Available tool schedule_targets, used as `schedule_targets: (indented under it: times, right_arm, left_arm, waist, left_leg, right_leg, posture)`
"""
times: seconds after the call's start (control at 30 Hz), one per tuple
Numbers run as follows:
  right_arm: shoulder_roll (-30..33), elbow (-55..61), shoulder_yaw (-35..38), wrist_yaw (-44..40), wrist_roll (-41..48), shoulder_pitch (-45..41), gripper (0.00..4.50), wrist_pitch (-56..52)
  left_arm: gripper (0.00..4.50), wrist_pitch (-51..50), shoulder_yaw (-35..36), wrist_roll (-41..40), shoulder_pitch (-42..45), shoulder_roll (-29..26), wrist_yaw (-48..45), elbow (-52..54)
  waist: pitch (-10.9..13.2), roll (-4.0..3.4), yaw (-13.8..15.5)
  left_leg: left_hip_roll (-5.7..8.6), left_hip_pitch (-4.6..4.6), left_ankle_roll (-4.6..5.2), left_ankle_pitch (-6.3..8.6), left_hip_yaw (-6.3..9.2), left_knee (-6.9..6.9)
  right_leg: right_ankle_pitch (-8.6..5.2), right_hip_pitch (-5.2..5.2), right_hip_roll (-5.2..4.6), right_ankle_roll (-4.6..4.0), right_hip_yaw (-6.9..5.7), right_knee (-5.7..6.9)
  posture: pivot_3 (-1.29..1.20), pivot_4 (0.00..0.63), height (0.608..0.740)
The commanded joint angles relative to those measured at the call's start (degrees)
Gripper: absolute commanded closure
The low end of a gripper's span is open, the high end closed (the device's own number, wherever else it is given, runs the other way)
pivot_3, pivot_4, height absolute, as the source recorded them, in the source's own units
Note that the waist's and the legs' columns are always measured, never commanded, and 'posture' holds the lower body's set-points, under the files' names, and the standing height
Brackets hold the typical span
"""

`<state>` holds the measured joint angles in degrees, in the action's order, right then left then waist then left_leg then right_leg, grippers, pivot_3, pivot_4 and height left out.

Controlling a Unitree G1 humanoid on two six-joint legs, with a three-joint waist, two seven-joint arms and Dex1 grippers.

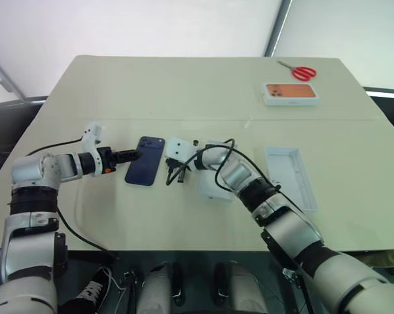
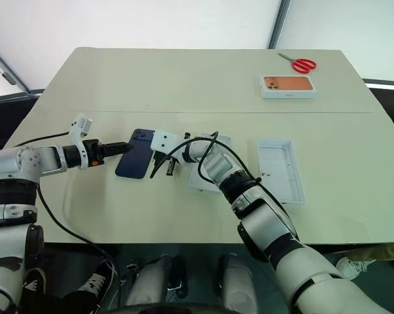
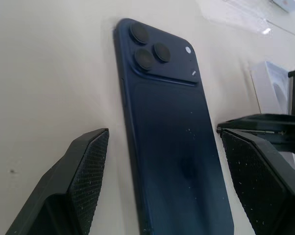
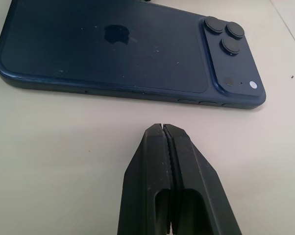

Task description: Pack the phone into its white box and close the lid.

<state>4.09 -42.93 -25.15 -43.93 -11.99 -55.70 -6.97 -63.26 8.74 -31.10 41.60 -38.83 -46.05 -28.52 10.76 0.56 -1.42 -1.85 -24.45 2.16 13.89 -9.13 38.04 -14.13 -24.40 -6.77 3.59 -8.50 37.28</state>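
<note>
A dark blue phone (image 1: 145,169) is seen lying face down on the table (image 1: 184,91). The left gripper (image 3: 162,181) is spread wide around its end, while the right gripper (image 4: 165,134) is pressed shut just beside its long edge.

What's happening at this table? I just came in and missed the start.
A two-armed robot is working on a slim dark navy-blue phone that lies camera-side up on the beige table. Its left gripper is open at the phone's left edge, one finger over the phone. The right gripper, fingers shut, points at the phone's other long edge without touching it. A shallow white cardboard box lies open to the right; the phone is not packed yet.
</note>
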Motion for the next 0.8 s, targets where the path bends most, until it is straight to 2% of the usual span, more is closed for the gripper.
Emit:
schedule_targets:
  times: [0.03,0.2,0.43,0.7,0.8]
  right_arm:
    - [-1.63,-0.49,0.79,-1.00,0.73,-0.80,4.46,-0.60]
    - [-4.19,-2.75,0.09,-0.12,-1.00,-2.13,4.46,-1.34]
    - [-5.70,-4.22,0.34,0.27,-1.76,-2.62,4.46,-0.33]
    - [-5.07,-4.35,0.73,0.33,-2.32,-2.31,4.46,1.32]
    - [-4.77,-4.41,0.48,0.48,-2.74,-2.01,4.46,1.99]
  left_arm:
    - [0.67,-3.40,-3.11,1.51,-0.44,1.31,0.29,-1.18]
    - [0.67,-4.90,-5.05,2.84,-2.04,3.80,0.68,-0.98]
    - [0.67,-6.45,-3.98,3.09,-2.77,7.57,2.16,-1.56]
    - [0.67,-11.95,3.60,-1.03,-1.14,12.95,4.06,-0.94]
    - [0.67,-11.34,2.28,0.17,-2.79,12.70,4.46,1.09]
  waist:
    - [-0.03,0.00,0.03]
    - [-0.31,-0.19,0.00]
    - [-0.96,-0.40,0.24]
    - [-1.28,-0.51,0.54]
    - [-1.28,-0.51,0.42]
  left_leg:
    - [0.00,0.01,0.00,0.00,0.00,0.00]
    - [0.00,0.06,-0.01,0.00,0.00,-0.01]
    - [0.01,0.14,-0.02,0.02,0.01,-0.01]
    - [0.04,0.17,-0.02,0.02,0.01,-0.02]
    - [0.04,0.16,-0.01,0.02,0.01,-0.02]
  right_leg:
    - [0.00,0.01,0.00,0.00,0.00,0.00]
    - [0.00,0.04,-0.01,0.00,0.02,0.02]
    - [0.00,0.12,-0.02,0.00,0.03,0.01]
    - [-0.01,0.18,-0.05,0.00,0.03,-0.01]
    - [-0.01,0.18,-0.06,0.00,0.03,-0.01]
  posture:
    - [0.00,0.150,0.738]
    - [0.00,0.150,0.738]
    - [0.00,0.150,0.738]
    - [0.00,0.150,0.738]
    - [0.00,0.150,0.738]
